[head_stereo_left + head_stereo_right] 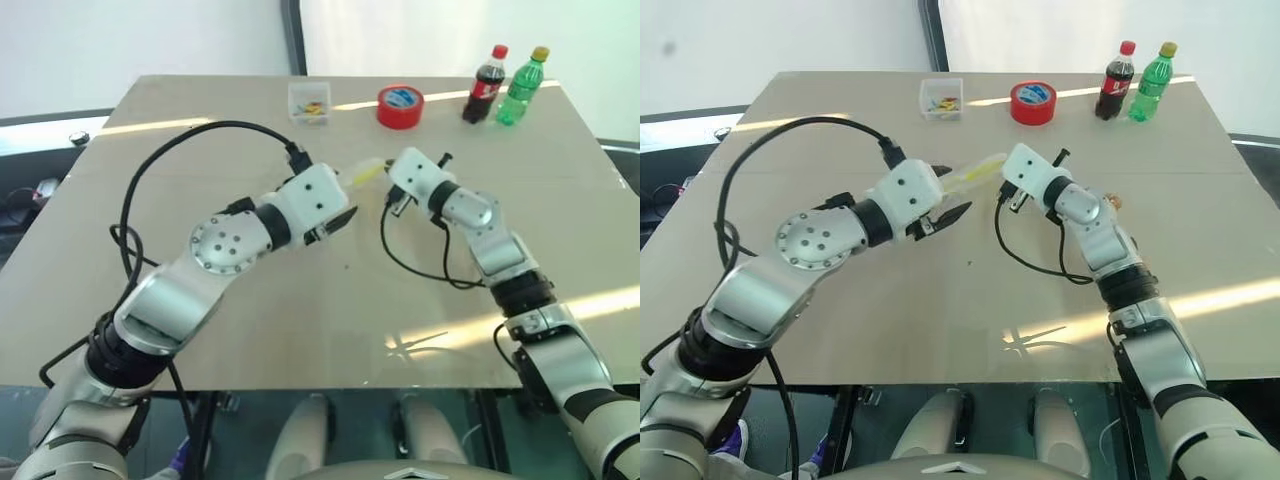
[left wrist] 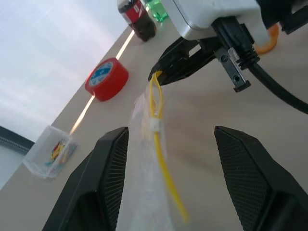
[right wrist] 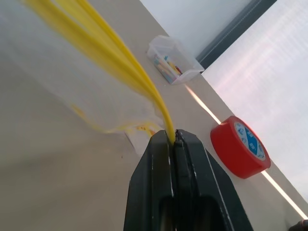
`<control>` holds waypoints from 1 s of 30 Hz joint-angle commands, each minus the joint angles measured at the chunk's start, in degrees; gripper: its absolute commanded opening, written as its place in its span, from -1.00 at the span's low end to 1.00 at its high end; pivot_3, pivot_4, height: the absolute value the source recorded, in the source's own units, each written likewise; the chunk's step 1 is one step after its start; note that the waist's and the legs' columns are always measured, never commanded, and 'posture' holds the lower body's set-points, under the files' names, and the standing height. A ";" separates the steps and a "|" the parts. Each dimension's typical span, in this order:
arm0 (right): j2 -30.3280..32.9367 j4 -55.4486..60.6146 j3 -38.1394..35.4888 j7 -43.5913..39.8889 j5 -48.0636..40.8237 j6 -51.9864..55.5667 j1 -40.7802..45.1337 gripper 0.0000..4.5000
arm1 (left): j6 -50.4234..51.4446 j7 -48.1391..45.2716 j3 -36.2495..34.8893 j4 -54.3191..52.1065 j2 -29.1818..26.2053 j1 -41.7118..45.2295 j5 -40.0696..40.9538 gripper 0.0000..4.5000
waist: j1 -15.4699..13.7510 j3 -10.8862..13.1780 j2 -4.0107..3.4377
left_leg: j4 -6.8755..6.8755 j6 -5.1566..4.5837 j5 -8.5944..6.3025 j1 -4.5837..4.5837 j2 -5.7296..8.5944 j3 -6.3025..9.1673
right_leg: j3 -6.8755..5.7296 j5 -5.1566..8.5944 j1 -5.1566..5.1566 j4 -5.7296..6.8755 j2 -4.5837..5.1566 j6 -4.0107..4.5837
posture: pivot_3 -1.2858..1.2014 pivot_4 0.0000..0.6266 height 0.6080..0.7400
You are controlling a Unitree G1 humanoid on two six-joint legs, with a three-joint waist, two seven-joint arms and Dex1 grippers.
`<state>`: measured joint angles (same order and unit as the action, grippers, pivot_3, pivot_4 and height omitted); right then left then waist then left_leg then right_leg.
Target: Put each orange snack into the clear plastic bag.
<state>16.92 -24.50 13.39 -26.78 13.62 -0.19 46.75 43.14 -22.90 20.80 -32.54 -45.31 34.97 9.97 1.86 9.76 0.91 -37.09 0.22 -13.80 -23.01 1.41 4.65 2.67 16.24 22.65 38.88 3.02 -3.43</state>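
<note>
**Right arm holds the bag up by its yellow strip**

Your right gripper (image 3: 174, 137) has its jaws pressed together on the yellow strip of the clear plastic bag (image 2: 149, 159), holding it above the counter (image 1: 300, 320). Your left gripper (image 2: 166, 183) faces it with jaws spread, one on either side of the hanging bag, not touching it. At the far side of the counter stand a small clear box (image 1: 309, 103), a red tape roll (image 1: 400, 106) and two bottles (image 1: 505, 85).

Clear yellow-edged bag (image 2: 149, 159) aloft, hanging
</note>
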 commanded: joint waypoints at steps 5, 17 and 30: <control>-0.46 0.94 -0.44 1.38 0.74 0.37 1.68 -1.00 | 4.72 -1.86 0.23 -2.66 1.86 2.15 -5.31 0.33 | 0.52 0.02 0.01 | -0.01 0.00 0.00 0.01 -0.01 0.02 | -0.01 0.00 0.00 0.05 -0.01 0.00 | 0.03 -0.52 1.00; -0.93 2.96 -0.74 1.46 0.68 1.69 0.57 -1.00 | 5.32 -5.48 0.35 -0.93 3.71 2.69 -9.52 -0.63 | 0.56 0.03 0.01 | -0.03 0.00 0.00 0.01 -0.02 0.02 | 0.00 0.00 0.01 0.06 -0.02 0.00 | 0.03 -0.52 1.00; 3.61 12.24 -1.29 -4.61 -1.11 6.32 -6.44 -0.59 | -15.78 -8.57 -5.55 9.94 2.41 -2.29 -12.29 -1.00 | 0.44 0.02 0.01 | -0.03 0.00 0.00 0.00 -0.06 0.04 | -0.01 0.00 0.01 0.04 0.01 0.00 | 0.03 -0.52 1.00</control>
<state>19.81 -15.76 13.33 -31.09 13.30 6.03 40.64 32.84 -30.45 18.30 -23.61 -42.35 32.73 -2.48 2.30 9.78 0.91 -37.13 0.22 -13.80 -23.00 1.33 4.68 2.66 16.24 22.67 38.92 3.04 -3.42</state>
